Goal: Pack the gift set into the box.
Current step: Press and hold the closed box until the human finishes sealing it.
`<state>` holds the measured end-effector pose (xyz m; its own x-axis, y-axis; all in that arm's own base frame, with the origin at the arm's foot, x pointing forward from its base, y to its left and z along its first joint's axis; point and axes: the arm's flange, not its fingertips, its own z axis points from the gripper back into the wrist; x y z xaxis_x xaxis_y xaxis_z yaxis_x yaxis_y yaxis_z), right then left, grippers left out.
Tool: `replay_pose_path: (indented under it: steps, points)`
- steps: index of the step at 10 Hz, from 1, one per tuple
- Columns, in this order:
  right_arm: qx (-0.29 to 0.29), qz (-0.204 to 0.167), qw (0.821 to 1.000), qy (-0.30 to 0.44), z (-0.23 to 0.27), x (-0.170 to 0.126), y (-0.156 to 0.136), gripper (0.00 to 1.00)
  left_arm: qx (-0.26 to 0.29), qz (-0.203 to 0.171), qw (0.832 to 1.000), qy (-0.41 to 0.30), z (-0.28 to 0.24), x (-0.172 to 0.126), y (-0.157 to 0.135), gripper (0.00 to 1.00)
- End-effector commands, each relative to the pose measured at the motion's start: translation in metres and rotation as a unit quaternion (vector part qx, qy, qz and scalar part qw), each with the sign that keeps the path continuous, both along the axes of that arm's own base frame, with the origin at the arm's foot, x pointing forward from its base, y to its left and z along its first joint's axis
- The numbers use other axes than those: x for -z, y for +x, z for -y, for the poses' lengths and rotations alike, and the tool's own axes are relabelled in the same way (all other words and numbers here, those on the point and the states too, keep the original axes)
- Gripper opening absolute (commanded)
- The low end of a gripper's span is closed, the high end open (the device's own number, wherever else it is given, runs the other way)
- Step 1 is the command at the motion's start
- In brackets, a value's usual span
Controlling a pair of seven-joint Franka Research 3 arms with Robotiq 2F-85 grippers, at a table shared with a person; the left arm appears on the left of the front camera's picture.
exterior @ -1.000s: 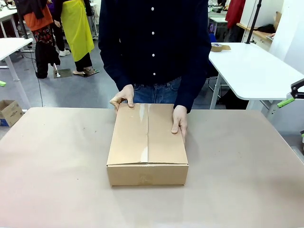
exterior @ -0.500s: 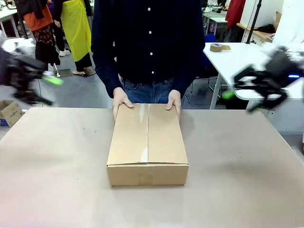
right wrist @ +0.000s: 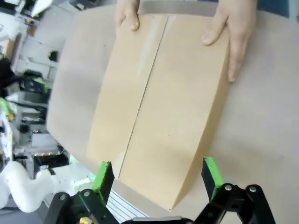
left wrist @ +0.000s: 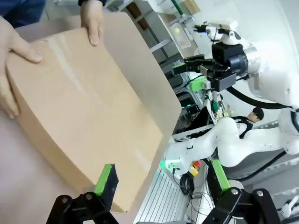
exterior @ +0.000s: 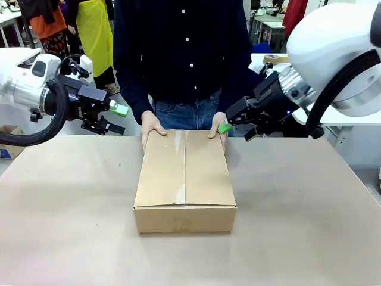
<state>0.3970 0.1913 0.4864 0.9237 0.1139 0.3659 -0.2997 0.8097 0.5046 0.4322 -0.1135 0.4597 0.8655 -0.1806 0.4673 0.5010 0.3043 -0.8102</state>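
I am looking at the box (exterior: 184, 173), which lies flat in the middle of the table (exterior: 65, 214) with its top flaps folded shut and meeting along a centre seam (exterior: 184, 167). The person across from me rests a hand (exterior: 152, 126) on the far corner toward my left arm and a second hand (exterior: 218, 124) on the other far corner, as if steadying it. My left gripper (exterior: 119, 119) hangs in the air off the box's far left side with its fingers spread wide and nothing between them. My right gripper (exterior: 236, 132) hovers just beside that second hand, likewise wide open and empty. With the flaps down I cannot tell whether the gift set is inside. I judge this to be the approach to the box, with no contact made yet. Next I would need to get a finger under a flap edge at the seam and lift it, or wait for the person to open it. The right gripper needs care, being so close to the person's fingers.
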Motion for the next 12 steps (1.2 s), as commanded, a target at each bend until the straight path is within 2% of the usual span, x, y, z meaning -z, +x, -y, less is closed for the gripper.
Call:
replay_pose_path:
  steps: [1,2,3,4,5,6,7,8,9,10,11,12]
  points:
    - [-0.018,0.003,1.0,-0.004,-0.003,0.006,0.001,1.0,0.009,0.003,1.0,-0.01,0.0,0.005,0.001,1.0]
    - [-0.176,0.081,0.977,0.086,-0.01,0.024,0.01,1.0,0.004,0.13,0.987,-0.096,0.022,0.024,0.007,1.0]
    - [-0.364,0.154,0.902,0.176,-0.006,0.049,0.008,1.0,-0.021,0.223,0.965,-0.139,0.034,0.045,0.014,1.0]
    - [-0.418,0.238,0.84,0.252,0.0,0.06,0.007,1.0,-0.01,0.245,0.954,-0.174,0.043,0.063,0.017,1.0]
    - [-0.503,0.28,0.741,0.345,0.011,0.069,0.003,1.0,0.002,0.258,0.948,-0.186,0.045,0.068,0.016,1.0]
    - [-0.555,0.273,0.672,0.406,0.022,0.081,0.005,1.0,0.036,0.263,0.946,-0.184,0.045,0.07,0.013,1.0]
    - [-0.57,0.281,0.65,0.417,0.022,0.09,0.003,1.0,0.05,0.265,0.948,-0.17,0.044,0.074,0.013,1.0]
    - [-0.562,0.277,0.689,0.364,0.013,0.097,0.001,1.0,0.073,0.251,0.952,-0.156,0.045,0.077,0.012,1.0]
    - [-0.436,0.248,0.836,0.223,-0.006,0.103,0.004,1.0,0.105,0.233,0.957,-0.135,0.045,0.08,0.009,1.0]
    - [-0.295,0.235,0.915,0.143,-0.021,0.106,0.012,1.0,0.097,0.228,0.962,-0.116,0.044,0.077,0.009,1.0]
    - [-0.408,0.265,0.849,0.207,0.012,0.069,-0.018,1.0,0.075,0.247,0.954,-0.154,0.052,0.086,0.005,1.0]
    - [-0.408,0.265,0.849,0.207,0.012,0.069,-0.018,1.0,0.075,0.247,0.954,-0.154,0.052,0.086,0.005,1.0]
